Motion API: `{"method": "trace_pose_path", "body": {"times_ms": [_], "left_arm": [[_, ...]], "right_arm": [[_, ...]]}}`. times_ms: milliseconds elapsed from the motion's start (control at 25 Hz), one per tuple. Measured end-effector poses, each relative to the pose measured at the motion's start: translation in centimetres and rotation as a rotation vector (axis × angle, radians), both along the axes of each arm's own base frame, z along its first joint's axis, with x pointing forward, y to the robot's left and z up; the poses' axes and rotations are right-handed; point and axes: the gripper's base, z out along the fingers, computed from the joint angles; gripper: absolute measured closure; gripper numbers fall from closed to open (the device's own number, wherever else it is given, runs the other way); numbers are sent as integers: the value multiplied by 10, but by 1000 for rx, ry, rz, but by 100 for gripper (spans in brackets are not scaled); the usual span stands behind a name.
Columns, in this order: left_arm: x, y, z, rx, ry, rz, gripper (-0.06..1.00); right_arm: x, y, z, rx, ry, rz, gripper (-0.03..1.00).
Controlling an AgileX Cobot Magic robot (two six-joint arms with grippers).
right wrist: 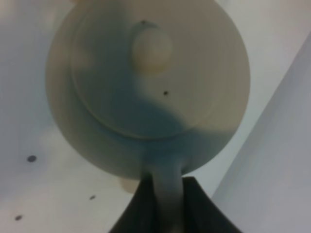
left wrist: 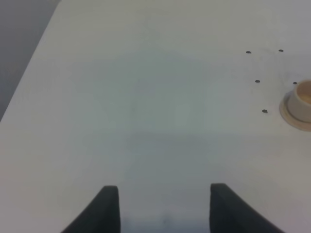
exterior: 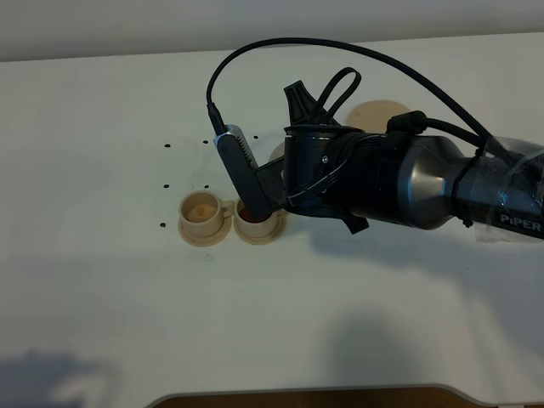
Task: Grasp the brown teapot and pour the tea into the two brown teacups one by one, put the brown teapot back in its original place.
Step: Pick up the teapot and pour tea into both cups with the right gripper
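Observation:
My right gripper [right wrist: 167, 196] is shut on the loop handle of the brown teapot [right wrist: 146, 82], whose lid and knob fill the right wrist view. In the high view my right arm [exterior: 399, 183] hides most of the teapot, which it holds over the right teacup [exterior: 255, 223]. That cup shows reddish tea inside. The left teacup [exterior: 201, 211] stands beside it on its saucer, with a pale tan inside. The teapot's round saucer [exterior: 380, 113] lies bare behind the arm. My left gripper [left wrist: 164, 206] is open and empty over bare table, with the left teacup [left wrist: 302, 102] at the edge of its view.
Several small dark holes [exterior: 167, 185] dot the white table [exterior: 102, 280] left of the cups. A black cable [exterior: 340, 51] loops above the right arm. The table's front edge [exterior: 323, 395] shows at the bottom.

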Motion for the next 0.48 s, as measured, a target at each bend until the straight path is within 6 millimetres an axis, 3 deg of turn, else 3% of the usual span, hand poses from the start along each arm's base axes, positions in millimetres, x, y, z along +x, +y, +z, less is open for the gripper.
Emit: {"method": "trace_pose_path", "body": {"times_ms": [480], "left_arm": [[0,0,0,0,0,0,49]], "right_arm": [[1,0,1,-71,-2,78,85]]}}
